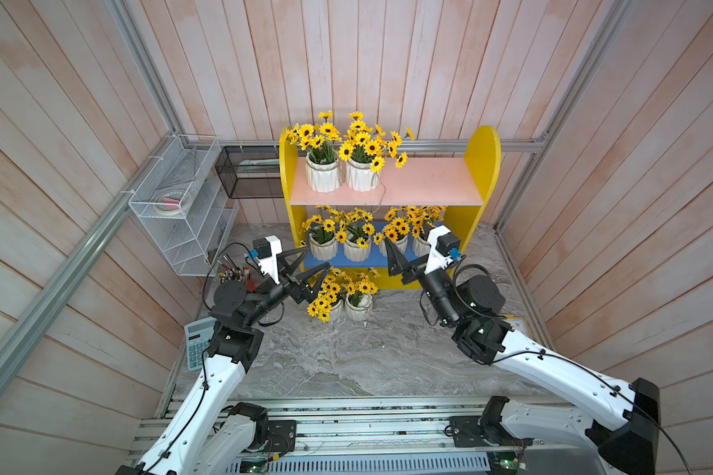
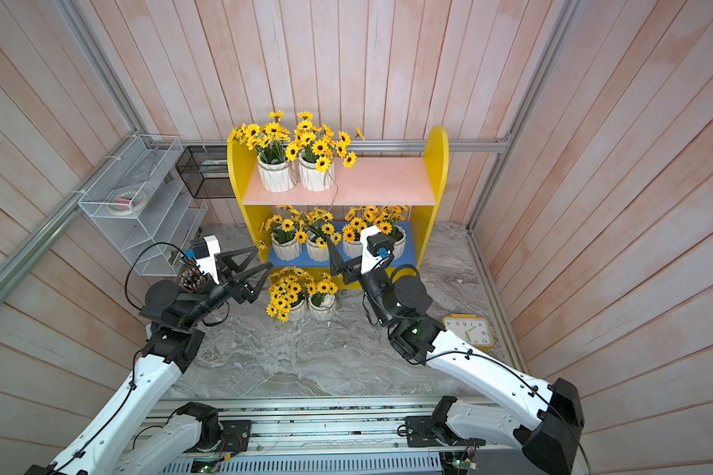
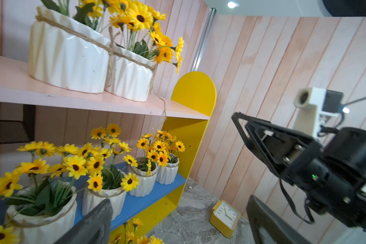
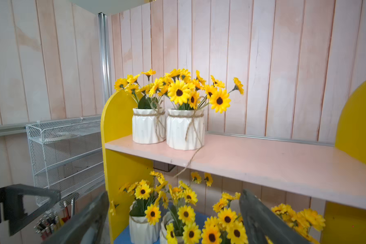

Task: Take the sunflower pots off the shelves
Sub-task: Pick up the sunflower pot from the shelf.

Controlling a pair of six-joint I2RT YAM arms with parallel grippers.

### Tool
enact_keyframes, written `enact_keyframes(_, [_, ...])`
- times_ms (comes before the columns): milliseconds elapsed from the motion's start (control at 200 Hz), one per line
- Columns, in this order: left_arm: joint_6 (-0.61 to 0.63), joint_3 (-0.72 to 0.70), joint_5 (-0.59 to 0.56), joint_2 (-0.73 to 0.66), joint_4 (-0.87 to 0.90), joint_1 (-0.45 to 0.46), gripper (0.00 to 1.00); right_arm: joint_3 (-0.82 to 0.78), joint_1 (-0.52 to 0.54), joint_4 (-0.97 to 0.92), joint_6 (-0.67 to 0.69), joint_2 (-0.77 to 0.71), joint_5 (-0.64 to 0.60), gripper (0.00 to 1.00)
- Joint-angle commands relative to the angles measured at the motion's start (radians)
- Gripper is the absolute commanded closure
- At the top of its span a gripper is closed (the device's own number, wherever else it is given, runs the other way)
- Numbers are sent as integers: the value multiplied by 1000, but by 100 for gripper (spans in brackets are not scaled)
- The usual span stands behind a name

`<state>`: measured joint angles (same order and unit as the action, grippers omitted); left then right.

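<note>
**Marble top, two boards, eight pots**

The grey marble tabletop [image 1: 346,362] carries the yellow shelves [image 1: 482,152] at twelve o'clock, against the back wall. On the pink upper board [image 1: 429,181], two sunflower pots [image 1: 324,177] stand touching at its nine o'clock end. The blue lower board [image 1: 338,261] holds four sunflower pots [image 1: 323,247] in a row. Two more sunflower pots [image 1: 359,308] stand on the marble just in front of the shelves. A calculator [image 1: 196,343] lies at nine o'clock, a pen cup [image 1: 233,273] stands at ten, and a yellow clock [image 2: 468,331] lies at three.
</note>
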<state>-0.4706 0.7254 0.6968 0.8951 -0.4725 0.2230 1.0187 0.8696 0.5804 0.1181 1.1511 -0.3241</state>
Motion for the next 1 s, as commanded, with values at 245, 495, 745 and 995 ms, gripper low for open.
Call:
enact_keyframes(245, [-136,-26,222,31,-220,-19,0,366,-207,-231,38,245,323,2])
enact_keyframes(495, [-139,-28,187,53,-207,-48,0,496,-287,-232,-58,377,441,2])
enact_keyframes(745, [-119,-19,173,62,-171,-51,0,604,-333,-216,-127,495,549,2])
enact_keyframes(995, [-101,-15,166,62,-145,-51,0,804,-393,-278,-225,629,682,2])
